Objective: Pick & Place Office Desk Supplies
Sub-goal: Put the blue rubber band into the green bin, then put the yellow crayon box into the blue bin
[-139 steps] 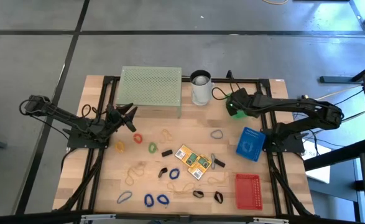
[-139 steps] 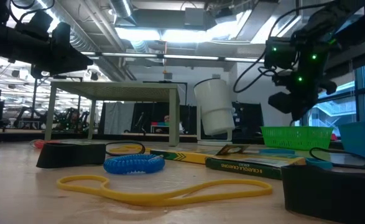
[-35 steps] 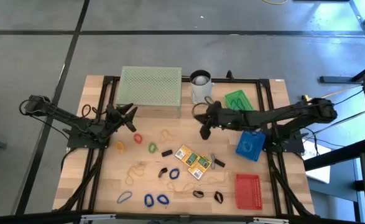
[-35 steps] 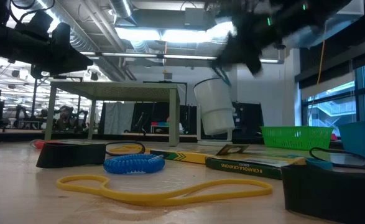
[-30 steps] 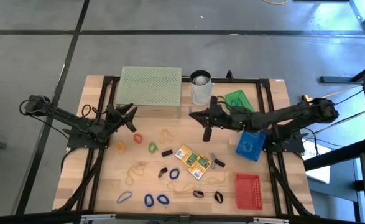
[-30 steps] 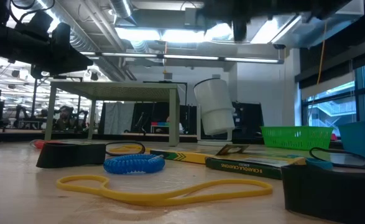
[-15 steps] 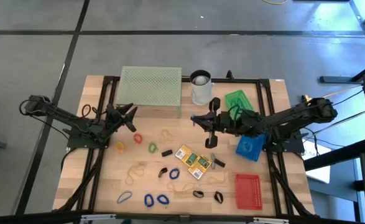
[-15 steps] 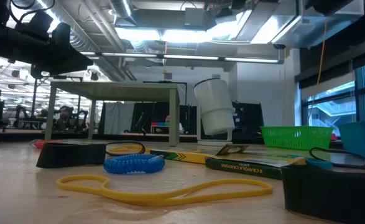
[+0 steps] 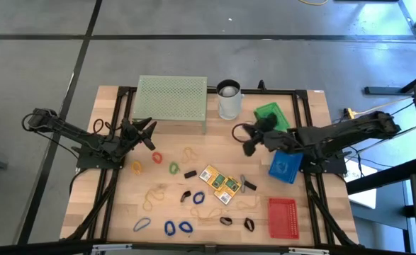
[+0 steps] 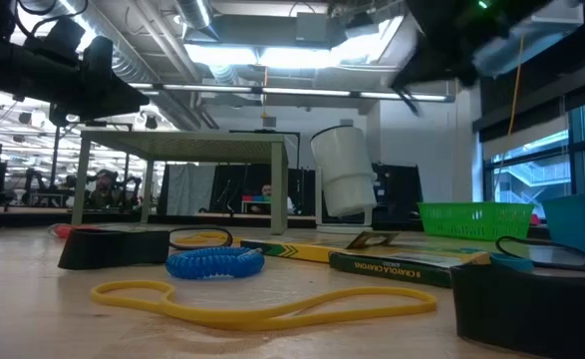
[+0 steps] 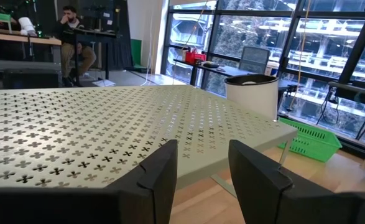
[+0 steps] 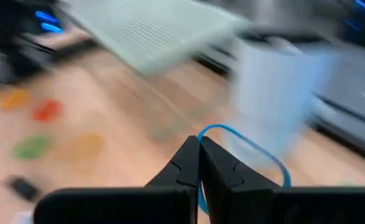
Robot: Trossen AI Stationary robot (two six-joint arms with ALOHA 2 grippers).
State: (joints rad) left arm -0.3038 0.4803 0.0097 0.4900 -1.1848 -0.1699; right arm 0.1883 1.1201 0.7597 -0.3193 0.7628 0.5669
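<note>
My right gripper [image 9: 247, 140] hangs over the table's middle right, near the white cup [image 9: 229, 99], shut on a blue rubber band [image 12: 252, 147]. In the high view the band shows as a thin loop [image 9: 238, 130] by the fingers. My left gripper [image 9: 151, 134] waits open at the left near corner of the pale green mesh stand [image 9: 172, 99], its fingers [image 11: 160, 177] level in front of the stand's top. Other rubber bands [image 9: 173, 168], black binder clips [image 9: 190, 173] and yellow card packs [image 9: 220, 183] lie loose on the wood. My right gripper pinches the blue band between its two fingertips, at one point of the loop [image 12: 202, 133]. The fingers slant downward, pointing toward the table's left. The rest of the band arcs out past the tips, clear of the table.
A green basket [image 9: 271, 113] stands at the back right, with a blue box [image 9: 285, 164] and a red basket [image 9: 282, 216] nearer along the right side. Blue bands [image 9: 185, 227] and tan bands [image 9: 154, 195] lie toward the near edge.
My right gripper, now shut on the blue band, has swung toward the near edge, then drawn back toward the table's right edge, and has tipped up from pointing steeply down. The band has gone with it, clear of the table.
</note>
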